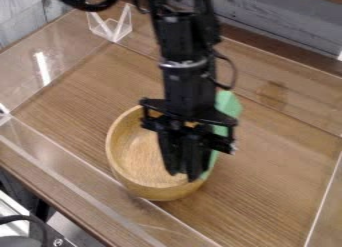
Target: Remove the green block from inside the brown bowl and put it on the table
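Surface (pixel 281 141) first, wood-grain with clear walls. On it sits the brown bowl (pixel 134 161), and over its right rim the gripper (pixel 187 173) is clamped tight on the green block (pixel 227 103), tilted up.

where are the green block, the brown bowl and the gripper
green block (pixel 230 103), camera view, exposed upper end
brown bowl (pixel 124 161), camera view, left rim
gripper (pixel 189 169), camera view, between its fingertips

Black arm (pixel 185 51) steeply downward, fingers (pixel 187 156) clamped together.
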Available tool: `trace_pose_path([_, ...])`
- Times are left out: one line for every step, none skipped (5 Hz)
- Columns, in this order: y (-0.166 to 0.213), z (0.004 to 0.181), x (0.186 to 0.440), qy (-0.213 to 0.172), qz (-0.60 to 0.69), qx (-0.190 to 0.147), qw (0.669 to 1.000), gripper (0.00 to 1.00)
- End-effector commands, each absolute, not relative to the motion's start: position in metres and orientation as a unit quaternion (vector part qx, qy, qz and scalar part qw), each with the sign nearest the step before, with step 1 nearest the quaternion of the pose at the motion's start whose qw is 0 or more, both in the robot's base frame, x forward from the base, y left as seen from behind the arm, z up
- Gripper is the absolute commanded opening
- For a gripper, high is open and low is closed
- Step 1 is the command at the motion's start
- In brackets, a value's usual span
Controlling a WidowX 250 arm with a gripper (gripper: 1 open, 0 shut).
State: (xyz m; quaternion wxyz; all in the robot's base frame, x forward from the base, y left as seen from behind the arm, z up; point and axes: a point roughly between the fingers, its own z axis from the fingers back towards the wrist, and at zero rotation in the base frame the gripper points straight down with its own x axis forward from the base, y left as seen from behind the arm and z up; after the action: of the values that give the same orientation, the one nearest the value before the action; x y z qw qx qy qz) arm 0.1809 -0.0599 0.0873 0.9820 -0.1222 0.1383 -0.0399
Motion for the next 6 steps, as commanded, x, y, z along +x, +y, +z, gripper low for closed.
trace_pose_path([-0.078,0.093,0.191,0.119,-0.057,-0.124,0.983,0.00])
trace_pose_path([-0.091,0.088,0.194,0.122,-0.071,-0.123,0.982,0.00])
trace_pose_path([-0.095,0.082,0.196,0.122,-0.076,-0.123,0.982,0.00])
trace_pose_path([-0.095,0.078,0.197,0.122,-0.077,-0.127,0.981,0.00])
trace_pose_path([-0.095,0.074,0.199,0.122,-0.078,-0.130,0.981,0.00])
trace_pose_path([-0.094,0.071,0.201,0.122,-0.079,-0.133,0.980,0.00])
